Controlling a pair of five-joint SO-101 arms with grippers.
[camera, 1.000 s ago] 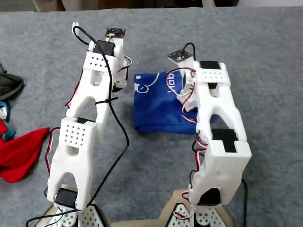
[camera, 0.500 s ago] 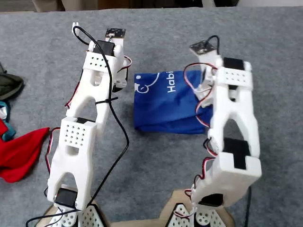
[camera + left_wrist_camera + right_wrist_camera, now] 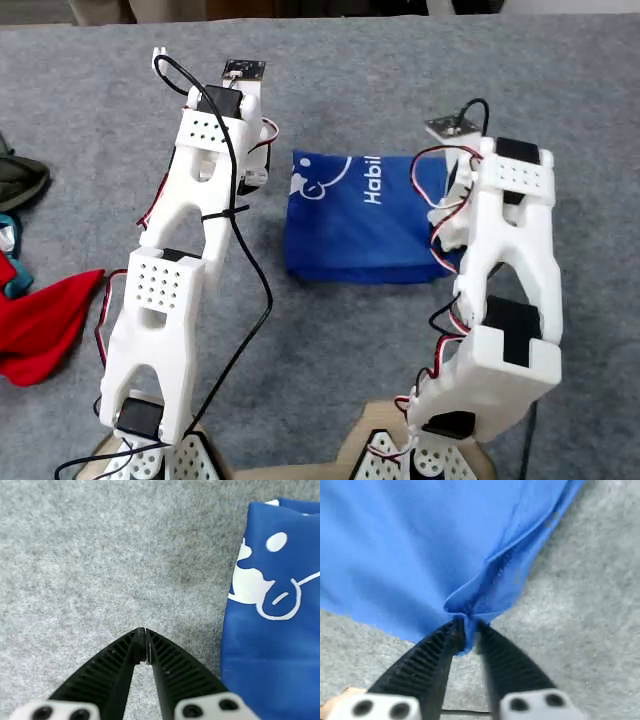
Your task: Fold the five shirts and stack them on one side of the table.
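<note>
Blue folded shirt (image 3: 350, 230) shifts to my right across worktop (image 3: 560, 90) w/ right jaws pinching its edge; left jaws stay pressed together, empty. Prob. dragging it to stack side.

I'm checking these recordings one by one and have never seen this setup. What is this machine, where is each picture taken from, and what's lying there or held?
These are two white robot arms side by side, each ending in a black two-fingered gripper. The high view looks down on both from a fixed camera; the other two pictures come from cameras on the arms' wrists. On the grey felt-like tabletop lies a folded blue shirt with white print. The right gripper is shut on a pinched fold at that shirt's edge. The left gripper is shut on nothing, over bare table beside the shirt. At the table's edge on the robot's left lie a crumpled red cloth and a dark green item.
</note>
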